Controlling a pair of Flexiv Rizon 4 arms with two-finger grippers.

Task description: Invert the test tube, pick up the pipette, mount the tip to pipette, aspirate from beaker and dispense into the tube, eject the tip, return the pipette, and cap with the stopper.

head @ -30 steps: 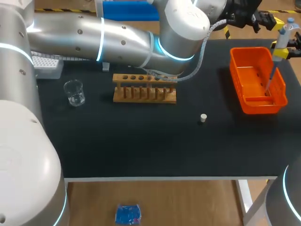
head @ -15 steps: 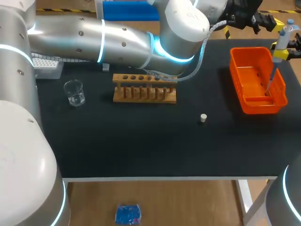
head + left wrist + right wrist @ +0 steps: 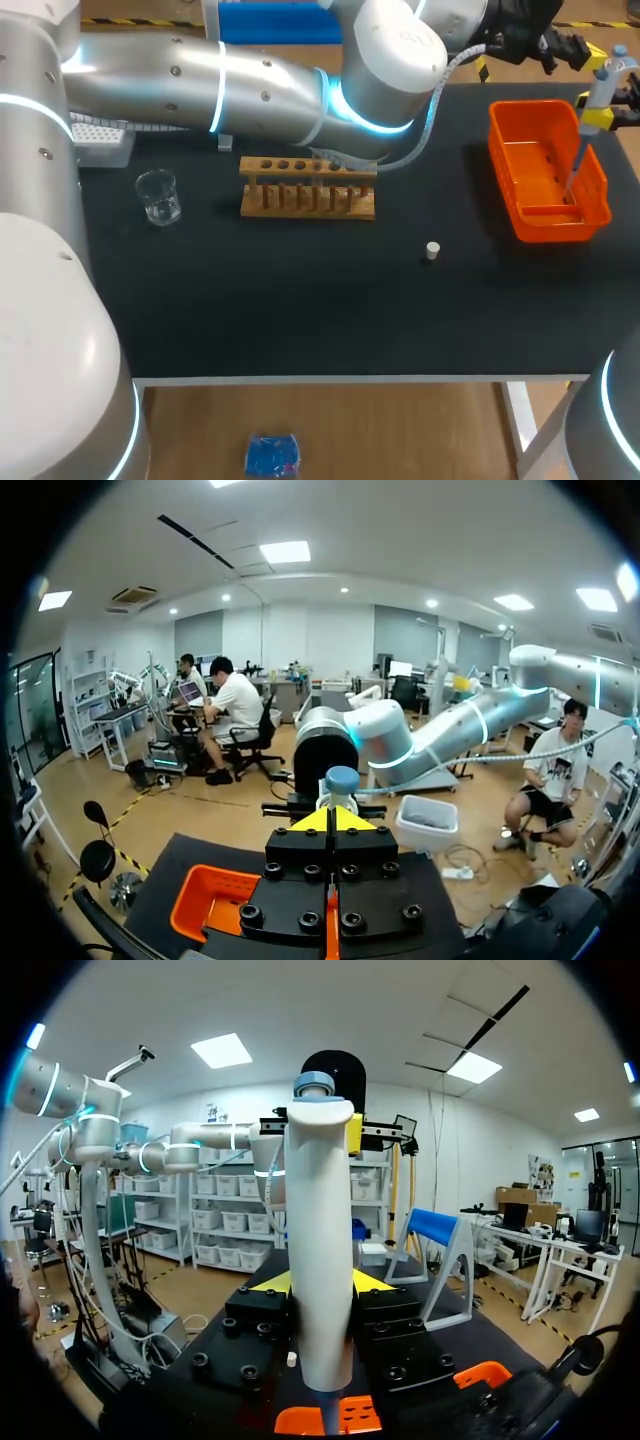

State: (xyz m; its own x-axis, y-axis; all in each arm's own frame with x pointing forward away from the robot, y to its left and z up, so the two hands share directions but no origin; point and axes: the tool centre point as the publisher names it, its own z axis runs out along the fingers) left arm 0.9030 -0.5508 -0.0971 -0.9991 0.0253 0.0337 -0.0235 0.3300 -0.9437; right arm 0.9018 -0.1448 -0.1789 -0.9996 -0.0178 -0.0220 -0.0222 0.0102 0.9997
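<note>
Black surface [image 3: 300, 300] runs across the head view, and at its far left edge sits a white tip box [image 3: 100, 140]. Just in front of that box, a little toward the middle, a clear beaker [image 3: 158, 197] stands upright. Further right is a wooden tube rack [image 3: 308, 190], set lengthwise with a row of dark holes along its top bar; whether a tube stands in it cannot be made out. Above the rack the left arm [image 3: 250, 85] comes in from the left side and stretches across the back of the surface toward the far right corner. Right of the rack and nearer the front edge, a small pale stopper [image 3: 432, 250] stands alone, well apart from everything else. An orange basket [image 3: 550, 228] lies near the right edge. Over the basket's far right side hangs the pipette [image 3: 598, 95], upright, blue cap on top, its thin lower end pointing down inside the basket. In the left wrist view the left gripper [image 3: 334, 820] is clenched on nothing, its yellow tips pressed together, with the pipette's blue cap just ahead of it and the basket below. In the right wrist view the right gripper [image 3: 320, 1282] is grasping the pipette, one yellow tip against each side of the white body.
</note>
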